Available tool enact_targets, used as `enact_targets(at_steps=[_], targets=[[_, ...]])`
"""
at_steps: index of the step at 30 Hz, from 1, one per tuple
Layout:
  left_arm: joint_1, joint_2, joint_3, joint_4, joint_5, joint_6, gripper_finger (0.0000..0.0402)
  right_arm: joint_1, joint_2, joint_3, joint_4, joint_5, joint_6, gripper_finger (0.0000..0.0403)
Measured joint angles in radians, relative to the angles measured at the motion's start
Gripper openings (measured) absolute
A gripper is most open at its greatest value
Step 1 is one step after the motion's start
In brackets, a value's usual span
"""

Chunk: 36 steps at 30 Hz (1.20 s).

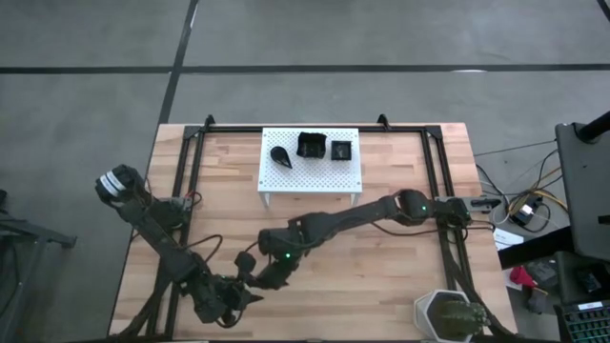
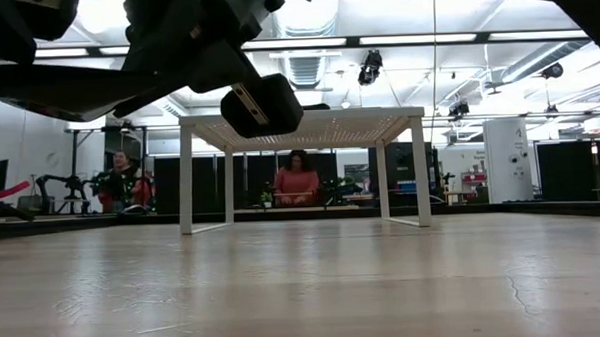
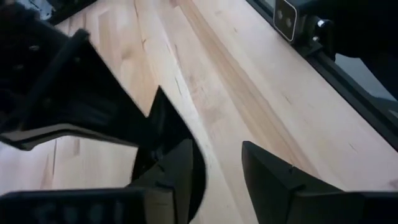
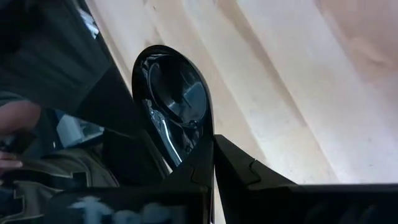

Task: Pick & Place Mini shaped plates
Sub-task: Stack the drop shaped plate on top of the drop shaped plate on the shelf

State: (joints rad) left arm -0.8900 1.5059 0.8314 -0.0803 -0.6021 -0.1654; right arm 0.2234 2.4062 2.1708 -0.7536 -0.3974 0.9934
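Both arms meet low over the wooden desk [image 1: 381, 257] near the middle of its front edge. The right gripper [image 1: 261, 277] reaches in from the right side, and its two fingers [image 4: 239, 165] are pressed together on the rim of a glossy black teardrop plate [image 4: 177, 99], which it holds up on edge above the planks; the plate's dished face mirrors the dark arm beside it. The left gripper [image 1: 246, 297] sits right against it, just toward the front left corner. In the left wrist view its fingers [image 3: 273, 180] stand apart with bare wood showing in the gap between them, and the black plate [image 3: 171, 127] lies against the inner side of one finger without being clamped. On the desk's back half, centred just in front of the rear edge, stands a white perforated stand [image 1: 315, 176]. Three more black plates rest on its top in a row: a teardrop plate [image 1: 282, 154] at its left end, a raised-rim square plate [image 1: 311, 146] in the middle, and a small square plate [image 1: 341, 150] toward its right end. A white hexagonal pot [image 1: 446, 314] sits at the front right corner. The low view shows the stand [image 2: 303, 118] on its four legs, with people at benches in the room beyond it.
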Motion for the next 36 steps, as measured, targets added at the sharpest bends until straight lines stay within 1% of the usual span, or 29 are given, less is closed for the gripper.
enact_targets(at_steps=[3, 9, 12, 21, 24, 27, 36], targets=[[0.004, 0.001, 0.0, -0.003, 0.0, -0.01, 0.013, -0.005, 0.0, 0.0, -0.001, 0.006, -0.003, 0.0008], [0.015, 0.001, 0.0, -0.003, -0.007, -0.032, 0.0101, -0.005, 0.0, 0.0, -0.002, 0.021, 0.002, 0.0008], [0.026, 0.001, 0.0, -0.003, 0.015, -0.072, 0.009, -0.007, 0.0, 0.0, -0.002, 0.04, 0.014, 0.0008], [0.031, 0.001, 0.0, -0.003, 0.02, -0.064, 0.0084, -0.008, 0.0, -0.001, 0.013, 0.053, 0.005, 0.0008], [0.035, 0.001, -0.001, -0.02, 0.019, -0.046, 0.0068, -0.008, 0.0, -0.001, 0.031, 0.053, -0.007, 0.0008], [0.044, 0.001, -0.001, -0.052, 0.01, -0.067, 0.0047, -0.006, 0.0, -0.001, 0.033, 0.051, -0.007, 0.0008], [0.047, 0.001, 0.001, -0.052, 0.011, -0.064, 0.0004, 0.0, 0.0, -0.002, 0.032, 0.035, -0.003, 0.0008]])
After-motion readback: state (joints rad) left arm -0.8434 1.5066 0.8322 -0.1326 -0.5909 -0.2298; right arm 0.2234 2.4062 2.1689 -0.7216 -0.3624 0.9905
